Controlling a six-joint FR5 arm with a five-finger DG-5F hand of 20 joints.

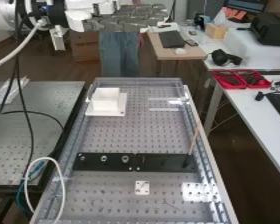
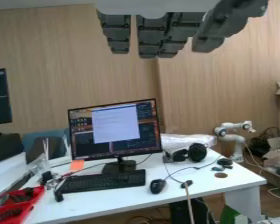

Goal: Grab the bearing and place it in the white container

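Up at the top of the high view is the hand [image 1: 127,19], open with its fingers straight, far above the bench and holding nothing. In the wrist view the hand [image 2: 160,32] has its fingers extended and apart from any object. A black plate [image 1: 165,162] lies across the perforated bench. On its left half are small round metal parts; the ring-shaped one looks like the bearing [image 1: 125,159]. Farther back on the left, the white container [image 1: 106,100] stands on a white base.
A thin wooden stick [image 1: 193,141] rises from the black plate's right end. A small white square plate [image 1: 142,187] lies nearer. Cables [image 1: 60,177] hang at the left. Red trays [image 1: 240,79] and a desk with a monitor [image 2: 115,128] stand beyond the bench.
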